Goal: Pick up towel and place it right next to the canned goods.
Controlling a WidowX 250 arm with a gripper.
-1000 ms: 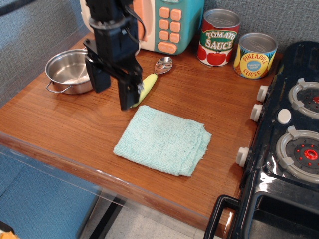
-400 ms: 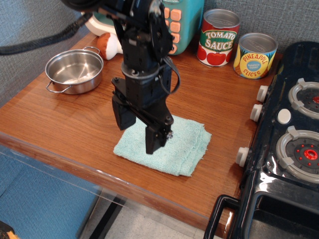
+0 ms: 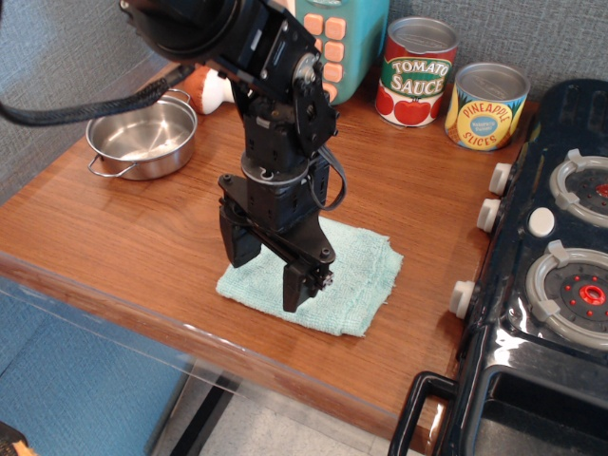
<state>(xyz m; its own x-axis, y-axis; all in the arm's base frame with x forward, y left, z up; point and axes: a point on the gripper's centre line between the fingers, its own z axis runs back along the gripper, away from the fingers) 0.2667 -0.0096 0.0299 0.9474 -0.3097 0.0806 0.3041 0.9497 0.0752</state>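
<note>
Flat on the table point(image 3: 123, 214), the towel point(image 3: 356, 271) lies well short of the cans point(image 3: 451, 85). Above its left half, the gripper point(image 3: 271, 275) stands with jaws apart; a deep pinch into the cloth's folds would likely hold best.

A steel pot point(image 3: 142, 136) sits on the wooden worktop point(image 3: 114, 228), up and left of the claw point(image 3: 268, 277); a black toy stove point(image 3: 546, 275) (red-centred burners) stands to its right.

The mint towel point(image 3: 356, 275) lies folded flat near the table's front edge. Well behind it, the red can point(image 3: 416, 71) and yellow can point(image 3: 485, 105) stand upright together.
</note>
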